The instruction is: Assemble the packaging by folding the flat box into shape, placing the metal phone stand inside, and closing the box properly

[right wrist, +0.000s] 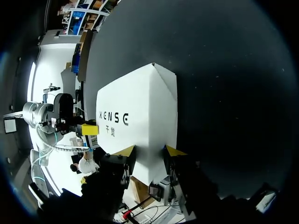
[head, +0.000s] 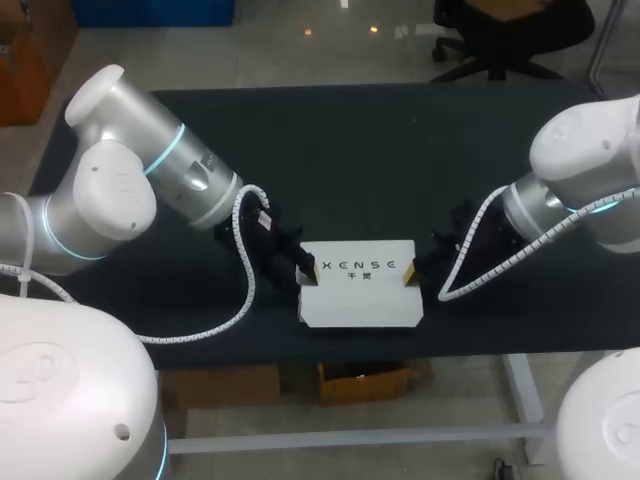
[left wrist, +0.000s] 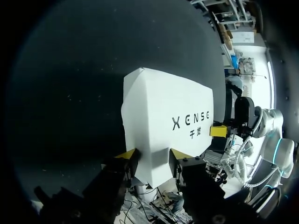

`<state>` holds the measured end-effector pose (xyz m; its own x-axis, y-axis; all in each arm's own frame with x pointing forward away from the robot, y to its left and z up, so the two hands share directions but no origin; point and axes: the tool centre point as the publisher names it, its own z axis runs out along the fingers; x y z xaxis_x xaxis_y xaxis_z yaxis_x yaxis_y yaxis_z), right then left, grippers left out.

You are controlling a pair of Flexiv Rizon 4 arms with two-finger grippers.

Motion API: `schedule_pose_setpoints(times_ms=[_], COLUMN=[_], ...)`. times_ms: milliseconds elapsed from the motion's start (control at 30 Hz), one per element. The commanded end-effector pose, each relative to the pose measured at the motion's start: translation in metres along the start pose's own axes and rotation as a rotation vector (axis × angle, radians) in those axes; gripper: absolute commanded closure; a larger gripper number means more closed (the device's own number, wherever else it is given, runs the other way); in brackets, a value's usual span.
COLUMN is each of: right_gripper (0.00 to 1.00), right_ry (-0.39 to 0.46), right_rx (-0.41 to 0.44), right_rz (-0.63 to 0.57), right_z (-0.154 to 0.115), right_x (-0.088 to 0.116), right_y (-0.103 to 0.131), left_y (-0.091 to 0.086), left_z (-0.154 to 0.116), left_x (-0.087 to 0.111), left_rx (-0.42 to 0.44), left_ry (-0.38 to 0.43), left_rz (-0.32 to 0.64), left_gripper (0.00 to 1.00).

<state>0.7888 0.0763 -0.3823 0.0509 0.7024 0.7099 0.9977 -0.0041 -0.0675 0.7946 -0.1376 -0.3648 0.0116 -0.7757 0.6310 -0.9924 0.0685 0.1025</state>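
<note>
And there you were, one arm at each end of the box (head: 360, 295), which lay on the dark worktop (head: 400, 140) close to its near edge, midway between the two arms. Your left arm (head: 190, 185) was at the box's left end and your right arm (head: 565, 190) at its right end. That looked deliberate: pinned from both ends, the box could not slide or spring open while a flap was pressed home. The left jaws stood part-way open with the end of the box between them and both yellow fingertips (left wrist: 127, 154) seemingly against it, so you had a hold there. The right jaws showed the same, with fingertips (right wrist: 127, 150) on either side of their end. The box itself was white card with black print on its upper face, formed into a low block, with a creased, slightly peaked corner at one end. No phone stand was in sight, and whether it sat inside the box couldn't be told.
</note>
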Motion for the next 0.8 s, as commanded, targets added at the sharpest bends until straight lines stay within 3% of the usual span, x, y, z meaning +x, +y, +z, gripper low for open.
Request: schedule_pose_setpoints(times_ms=[33, 800], right_gripper=[0.64, 0.64], right_ry=[0.003, -0.002], right_rx=[0.007, 0.058], right_rz=[0.002, 0.040], right_z=[0.0030, -0.0012], right_x=[0.0049, 0.0056], right_y=[0.0014, 0.0045], left_y=[-0.0008, -0.0015], left_z=[0.0042, -0.0015], left_x=[0.0086, 0.0072], left_rx=[0.000, -0.041], left_ry=[-0.014, -0.016], left_rz=[-0.003, -0.035], left_gripper=[0.56, 0.56])
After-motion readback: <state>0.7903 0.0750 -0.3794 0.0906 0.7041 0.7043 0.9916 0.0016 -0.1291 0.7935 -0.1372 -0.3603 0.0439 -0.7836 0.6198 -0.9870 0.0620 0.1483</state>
